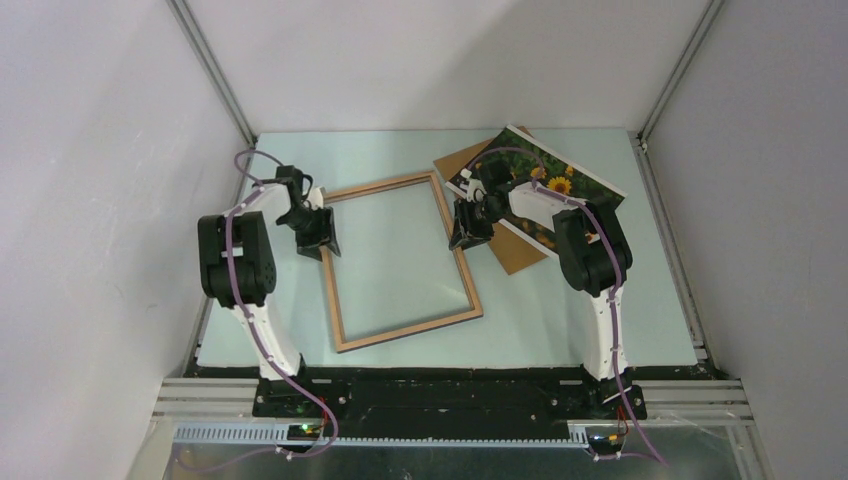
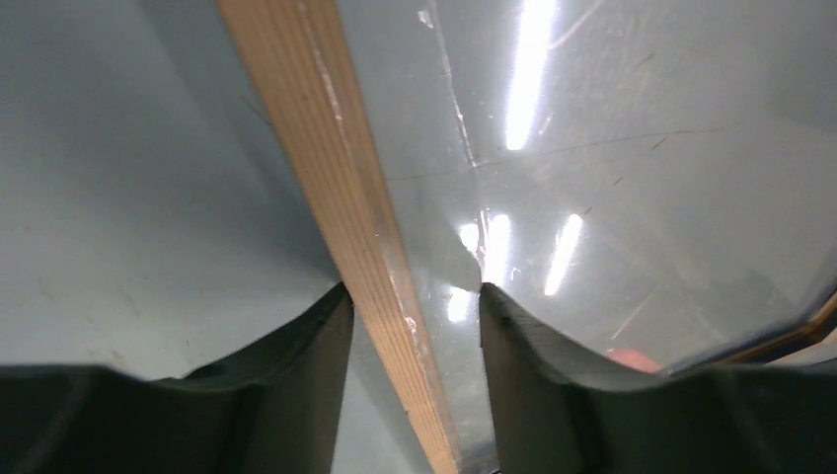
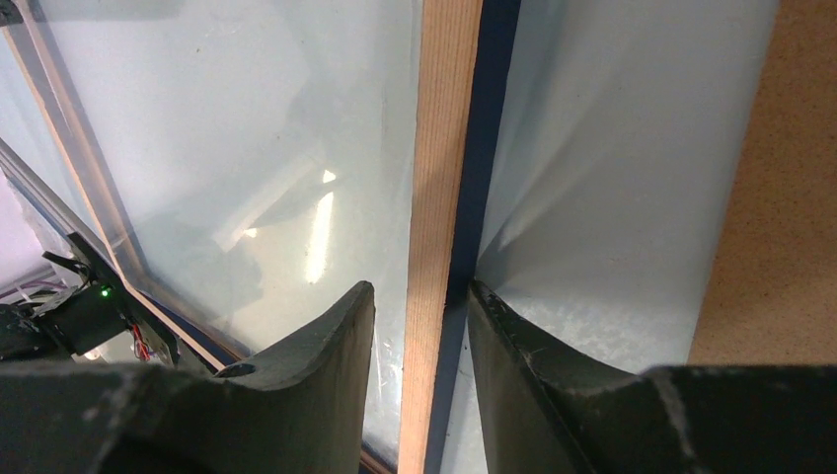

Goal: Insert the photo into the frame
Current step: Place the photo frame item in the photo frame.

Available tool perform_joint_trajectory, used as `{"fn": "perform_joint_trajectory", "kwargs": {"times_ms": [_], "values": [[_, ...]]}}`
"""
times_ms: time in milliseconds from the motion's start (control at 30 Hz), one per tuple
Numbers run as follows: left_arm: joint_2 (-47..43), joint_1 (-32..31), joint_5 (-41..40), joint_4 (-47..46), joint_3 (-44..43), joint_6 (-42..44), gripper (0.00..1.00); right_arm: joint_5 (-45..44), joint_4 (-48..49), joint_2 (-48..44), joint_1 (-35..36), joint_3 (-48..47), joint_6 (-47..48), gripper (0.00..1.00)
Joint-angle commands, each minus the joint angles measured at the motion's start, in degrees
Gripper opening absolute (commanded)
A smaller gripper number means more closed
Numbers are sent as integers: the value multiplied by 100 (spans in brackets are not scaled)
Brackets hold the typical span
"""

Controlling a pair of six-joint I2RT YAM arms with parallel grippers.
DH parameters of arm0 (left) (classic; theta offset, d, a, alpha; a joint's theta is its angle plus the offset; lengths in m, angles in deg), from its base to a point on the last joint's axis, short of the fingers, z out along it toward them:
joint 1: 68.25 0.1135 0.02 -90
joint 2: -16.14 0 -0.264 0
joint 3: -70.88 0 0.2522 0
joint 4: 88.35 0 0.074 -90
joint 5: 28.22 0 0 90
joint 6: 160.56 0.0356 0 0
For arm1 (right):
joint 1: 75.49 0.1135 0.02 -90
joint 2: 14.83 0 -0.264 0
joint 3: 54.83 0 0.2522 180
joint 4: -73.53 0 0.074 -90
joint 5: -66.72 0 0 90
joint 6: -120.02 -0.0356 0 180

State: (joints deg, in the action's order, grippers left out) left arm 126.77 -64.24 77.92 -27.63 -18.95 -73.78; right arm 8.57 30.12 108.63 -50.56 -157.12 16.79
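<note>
The frame (image 1: 408,329) lies flat on the middle of the table, light wood face up, with its clear pane in it. My left gripper (image 1: 318,232) is open and straddles the frame's left rail (image 2: 326,148) near the far left corner, with a gap on the pane side (image 2: 415,288). My right gripper (image 1: 470,232) is open and straddles the right rail (image 3: 444,128), whose dark blue edge shows (image 3: 421,286). The sunflower photo (image 1: 556,170) lies picture side up at the back right, partly hidden by the right arm.
A plain brown backing board (image 1: 515,255) lies under the photo and sticks out toward the frame's right rail; it also shows in the right wrist view (image 3: 780,197). Pale green table (image 1: 620,300) lies to the right. Grey walls enclose the table on three sides.
</note>
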Motion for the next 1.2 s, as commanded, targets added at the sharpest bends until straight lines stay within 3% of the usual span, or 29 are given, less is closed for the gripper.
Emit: {"fn": "perform_joint_trajectory", "kwargs": {"times_ms": [0,433,800,867,1000,1167], "values": [[-128,189,344,10,20,88,49,-29,-173,150,104,-98,100,44],[-336,457,414,23,35,227,13,-42,-174,158,118,-111,104,43],[-618,686,622,145,-80,314,13,-34,-173,126,73,-112,106,43],[-618,684,729,148,-74,314,22,-34,-173,120,71,-111,107,43],[-563,679,967,147,-65,256,64,-37,-177,113,73,-105,103,43],[-251,680,1034,147,-111,148,73,-37,-178,113,89,-103,110,43]]}}
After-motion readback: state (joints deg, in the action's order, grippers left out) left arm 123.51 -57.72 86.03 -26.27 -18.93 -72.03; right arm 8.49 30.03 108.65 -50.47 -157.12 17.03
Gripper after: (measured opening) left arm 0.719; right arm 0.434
